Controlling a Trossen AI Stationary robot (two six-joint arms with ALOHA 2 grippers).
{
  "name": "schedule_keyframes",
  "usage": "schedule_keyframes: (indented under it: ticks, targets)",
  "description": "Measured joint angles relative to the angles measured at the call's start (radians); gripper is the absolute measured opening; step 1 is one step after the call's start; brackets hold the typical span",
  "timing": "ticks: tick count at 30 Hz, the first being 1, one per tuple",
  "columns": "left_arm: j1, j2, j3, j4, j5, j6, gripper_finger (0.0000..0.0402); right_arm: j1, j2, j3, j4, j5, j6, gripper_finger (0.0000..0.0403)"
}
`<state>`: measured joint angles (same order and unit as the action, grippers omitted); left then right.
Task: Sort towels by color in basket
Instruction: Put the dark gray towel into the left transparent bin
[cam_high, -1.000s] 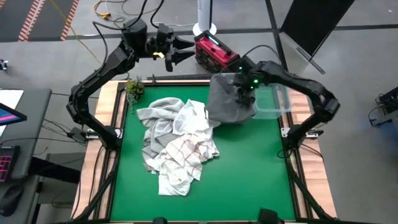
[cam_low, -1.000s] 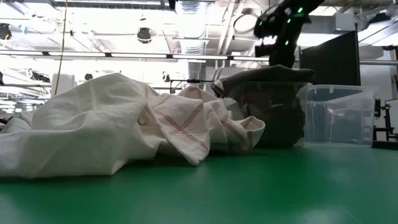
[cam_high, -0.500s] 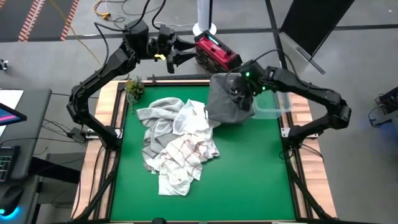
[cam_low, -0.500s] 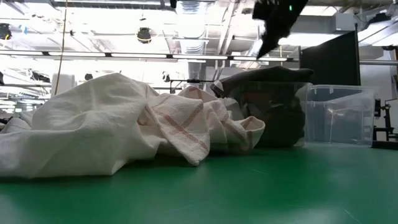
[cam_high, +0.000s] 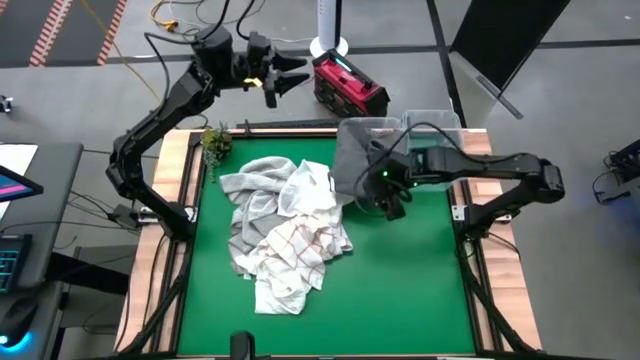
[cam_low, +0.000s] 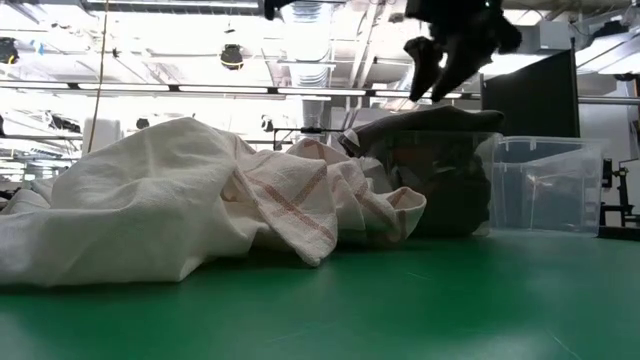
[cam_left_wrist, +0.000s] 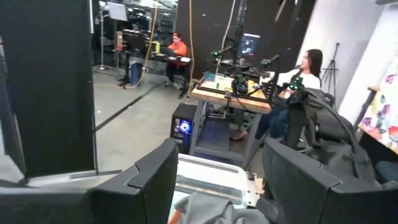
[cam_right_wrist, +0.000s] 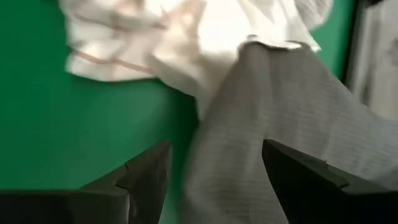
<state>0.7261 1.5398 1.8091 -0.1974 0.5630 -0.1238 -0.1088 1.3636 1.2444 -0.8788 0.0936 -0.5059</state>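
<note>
On the left, your left end effector (cam_high: 290, 76) waits beyond the far edge of the surface (cam_high: 400, 290), fingers apart and holding nothing. The heap of towels (cam_high: 285, 235), light grey, white and red-checked, lies in the middle of the green surface. To its right, the dark grey towel (cam_high: 352, 160) hangs over the left wall of the clear plastic bin (cam_high: 432, 122), only partly inside. Your right end effector (cam_high: 385, 190) hovers just above the lower edge of this towel, fingers apart and empty. Be careful: if you pull back low, a finger may catch the cloth and drag it out, or shift the light bin.
</note>
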Motion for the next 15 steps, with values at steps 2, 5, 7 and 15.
schedule_keyframes:
  ticks: [2,5,7,15]
  targets:
    - [0.008,0.000,0.000,0.000,0.000,0.000,0.0224,0.025,-0.001,-0.028,0.029,0.075,-0.010,0.0290]
    - [0.017,0.000,0.000,0.000,0.000,0.000,0.0224,0.054,0.000,-0.066,0.096,0.130,-0.040,0.0290]
    - [0.018,0.000,0.000,0.000,0.000,0.000,0.0224,0.067,-0.001,-0.092,0.169,0.137,-0.044,0.0290]
    - [0.018,0.000,0.000,0.000,0.001,0.000,0.0224,0.050,0.069,-0.143,0.245,0.247,-0.037,0.0262]
